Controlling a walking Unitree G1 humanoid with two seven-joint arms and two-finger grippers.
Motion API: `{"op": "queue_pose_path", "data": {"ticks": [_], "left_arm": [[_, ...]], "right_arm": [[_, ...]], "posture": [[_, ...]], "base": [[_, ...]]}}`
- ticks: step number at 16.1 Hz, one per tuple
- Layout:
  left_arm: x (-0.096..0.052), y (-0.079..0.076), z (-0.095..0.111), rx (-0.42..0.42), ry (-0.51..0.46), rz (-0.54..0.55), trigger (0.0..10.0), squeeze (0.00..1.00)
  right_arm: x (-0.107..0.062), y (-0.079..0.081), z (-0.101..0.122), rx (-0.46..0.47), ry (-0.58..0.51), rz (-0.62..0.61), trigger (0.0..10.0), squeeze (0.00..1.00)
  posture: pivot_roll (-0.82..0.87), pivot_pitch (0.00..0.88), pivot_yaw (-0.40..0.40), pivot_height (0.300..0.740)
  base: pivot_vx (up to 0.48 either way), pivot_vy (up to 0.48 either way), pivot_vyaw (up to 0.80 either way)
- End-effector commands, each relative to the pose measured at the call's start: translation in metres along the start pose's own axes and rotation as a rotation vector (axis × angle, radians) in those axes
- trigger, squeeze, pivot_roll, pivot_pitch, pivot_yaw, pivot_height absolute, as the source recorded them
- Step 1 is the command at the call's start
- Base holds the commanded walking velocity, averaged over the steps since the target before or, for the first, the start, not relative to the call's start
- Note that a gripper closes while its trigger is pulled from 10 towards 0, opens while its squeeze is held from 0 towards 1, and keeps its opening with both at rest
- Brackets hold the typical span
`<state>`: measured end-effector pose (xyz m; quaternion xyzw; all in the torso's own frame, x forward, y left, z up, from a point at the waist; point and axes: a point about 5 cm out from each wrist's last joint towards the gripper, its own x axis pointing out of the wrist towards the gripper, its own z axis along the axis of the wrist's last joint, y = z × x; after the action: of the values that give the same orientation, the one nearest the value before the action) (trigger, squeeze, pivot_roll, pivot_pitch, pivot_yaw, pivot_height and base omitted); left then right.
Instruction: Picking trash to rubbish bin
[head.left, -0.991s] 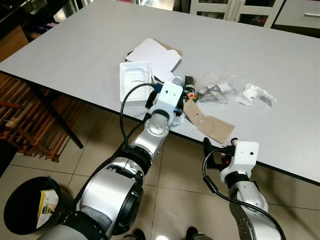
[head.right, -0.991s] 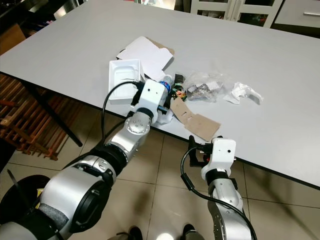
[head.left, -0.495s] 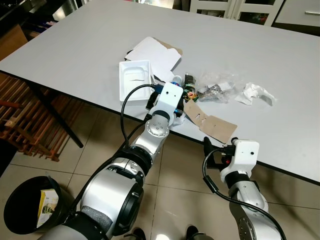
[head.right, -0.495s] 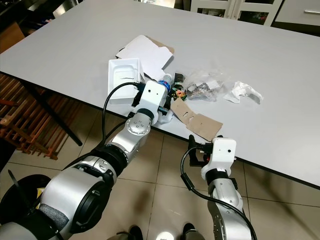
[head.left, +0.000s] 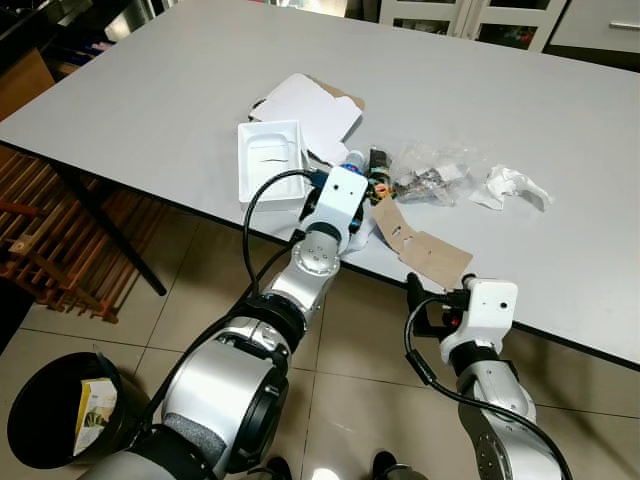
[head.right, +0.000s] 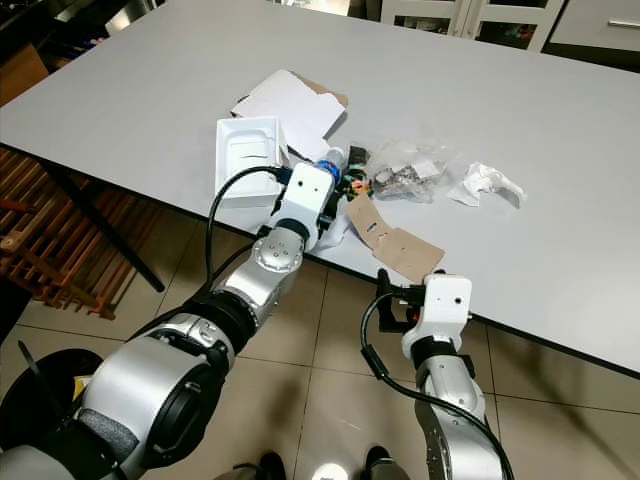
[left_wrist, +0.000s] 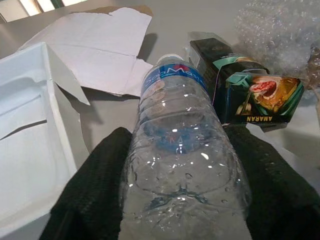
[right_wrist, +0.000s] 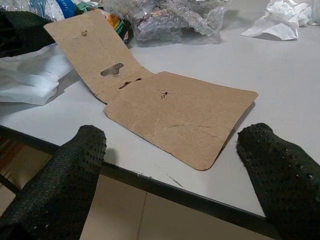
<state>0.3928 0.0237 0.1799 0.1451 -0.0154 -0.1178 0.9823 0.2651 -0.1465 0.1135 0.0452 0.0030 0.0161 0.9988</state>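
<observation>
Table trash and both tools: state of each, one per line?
Water bottle: lying down, capped, between left tool's fingers.
Left tool: shut on bottle.
Right tool: open, off the table edge.
Brown cardboard: unfolded, partly raised.
White tray: upright, empty.
Rubbish bin: open.

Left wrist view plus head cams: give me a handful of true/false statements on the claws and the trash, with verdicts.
1. The left claw has its fingers on either side of the clear water bottle. True.
2. The right claw is shut on the brown cardboard piece. False: it is open, its fingers wide apart at the table edge, and the cardboard lies partly raised on the table.
3. A dark printed carton lies right beside the bottle. True.
4. The white tray sits in the rubbish bin. False: the tray is on the table; the bin stands on the floor on the robot's left.
5. The crumpled white paper lies on the floor. False: it is on the table.
</observation>
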Motion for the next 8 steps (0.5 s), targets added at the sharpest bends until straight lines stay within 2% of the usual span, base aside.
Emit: {"op": "queue_pose_path", "data": {"ticks": [1, 4, 5, 6, 8], "left_arm": [[-0.0020, -0.0035, -0.0061, 0.001, 0.020, -0.012, 0.0, 0.00], [-0.0017, -0.0037, -0.0049, 0.005, 0.014, -0.013, 0.0, 0.00], [-0.0016, -0.0036, -0.0044, 0.010, 0.012, -0.011, 0.6, 0.00], [-0.0015, -0.0032, -0.0038, 0.018, 0.008, -0.004, 10.0, 0.00], [-0.0003, -0.0004, 0.0038, 0.057, -0.041, 0.020, 10.0, 0.00]], "right_arm": [[-0.0041, -0.0014, -0.0185, 0.015, 0.100, -0.011, 10.0, 0.00], [-0.0028, -0.0010, -0.0184, 0.016, 0.098, -0.011, 10.0, 0.00], [-0.0022, -0.0008, -0.0182, 0.016, 0.097, -0.010, 10.0, 0.00], [-0.0021, -0.0008, -0.0183, 0.016, 0.097, -0.010, 10.0, 0.00], [-0.0012, -0.0008, -0.0184, 0.016, 0.095, -0.012, 10.0, 0.00]], "posture": [[-0.23, 0.250, 0.056, 0.740], [-0.23, 0.244, 0.058, 0.740], [-0.23, 0.245, 0.059, 0.740], [-0.23, 0.242, 0.059, 0.740], [-0.23, 0.239, 0.061, 0.740]], "base": [[0.000, 0.000, 0.00], [0.000, 0.000, 0.00], [0.000, 0.000, 0.00], [0.000, 0.000, 0.00], [0.000, 0.000, 0.00]]}}
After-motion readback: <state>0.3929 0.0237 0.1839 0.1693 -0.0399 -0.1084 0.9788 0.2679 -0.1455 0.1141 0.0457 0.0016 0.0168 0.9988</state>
